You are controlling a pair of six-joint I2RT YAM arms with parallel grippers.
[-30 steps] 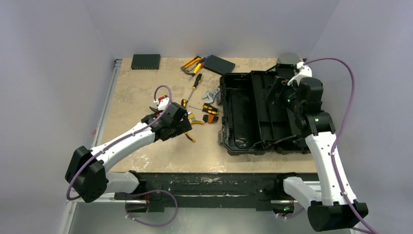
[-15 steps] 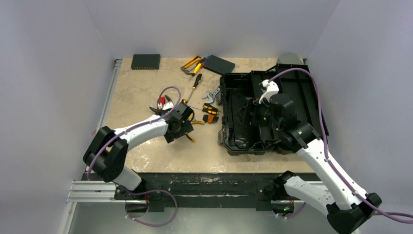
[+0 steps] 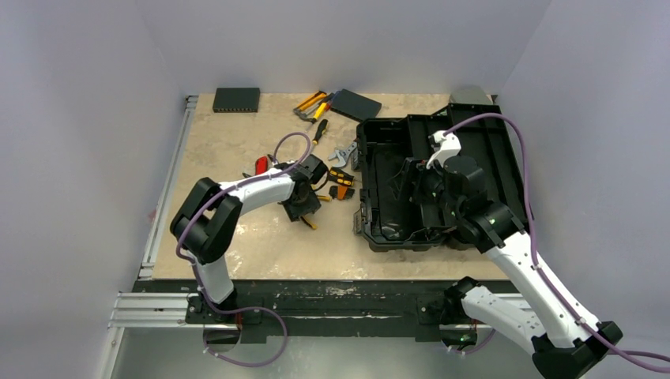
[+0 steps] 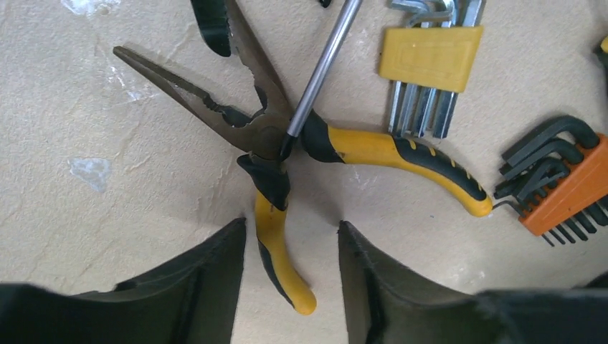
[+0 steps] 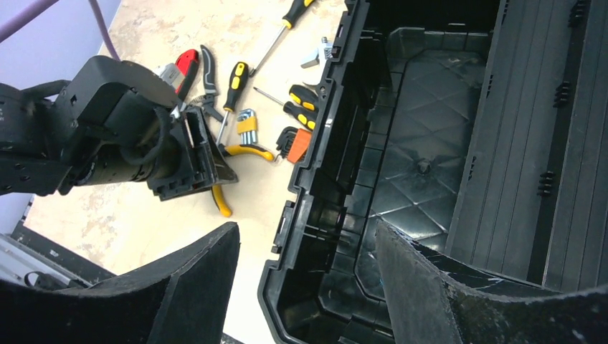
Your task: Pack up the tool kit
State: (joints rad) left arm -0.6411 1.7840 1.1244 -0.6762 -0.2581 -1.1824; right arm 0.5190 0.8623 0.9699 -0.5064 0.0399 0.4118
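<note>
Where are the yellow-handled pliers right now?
In the top view the pliers lie on the table left of the toolbox, under the left gripper; one handle sits between its fingers, hex keys alongside.

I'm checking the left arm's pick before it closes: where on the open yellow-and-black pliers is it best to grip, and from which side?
On the pliers, take the handle pointing toward the left gripper, from straight above. It lies flat with bare table either side, between the fingers. The screwdriver shaft crosses the pivot; the other handle ends near the orange hex key set.
</note>
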